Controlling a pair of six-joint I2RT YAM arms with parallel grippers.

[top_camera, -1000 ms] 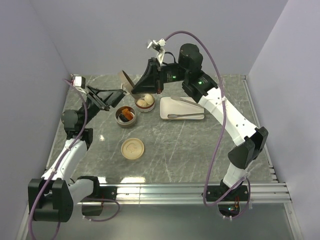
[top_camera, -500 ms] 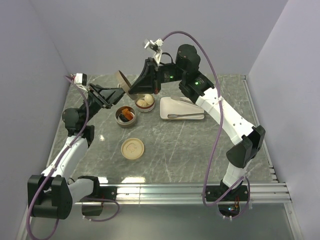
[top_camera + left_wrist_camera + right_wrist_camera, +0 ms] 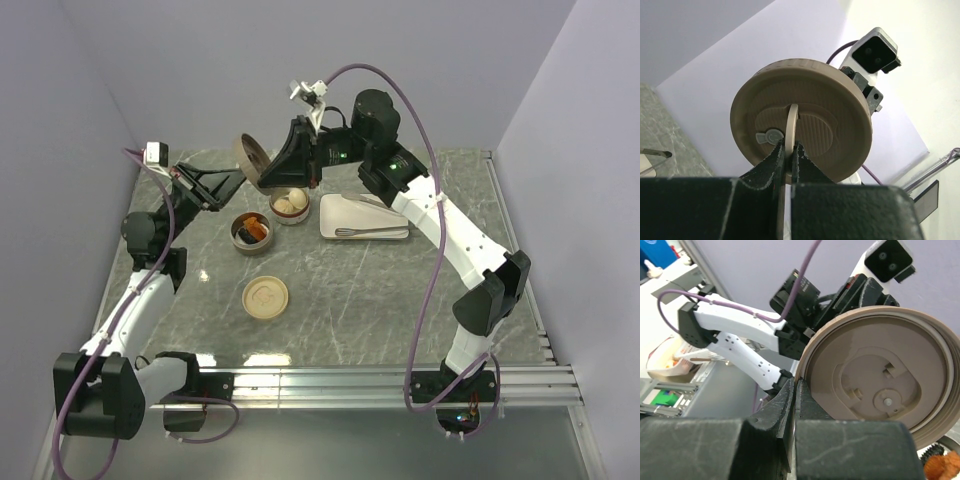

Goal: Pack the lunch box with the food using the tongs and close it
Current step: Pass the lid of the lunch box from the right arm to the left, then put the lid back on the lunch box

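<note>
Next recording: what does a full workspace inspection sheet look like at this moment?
Surface: grey marbled table.
Job's things: tongs lying on the white plate; one round container with pale balls, another with black and orange pieces; tan lid held in the air; second lid flat on the table.
Clutter: nothing seen.
Claws: left claw shut on the tan lid's handle strap; right claw shut on its rim.
Cables: purple cables loop along both arms.
Surroundings: lavender walls on three sides; metal rail at the near edge.
</note>
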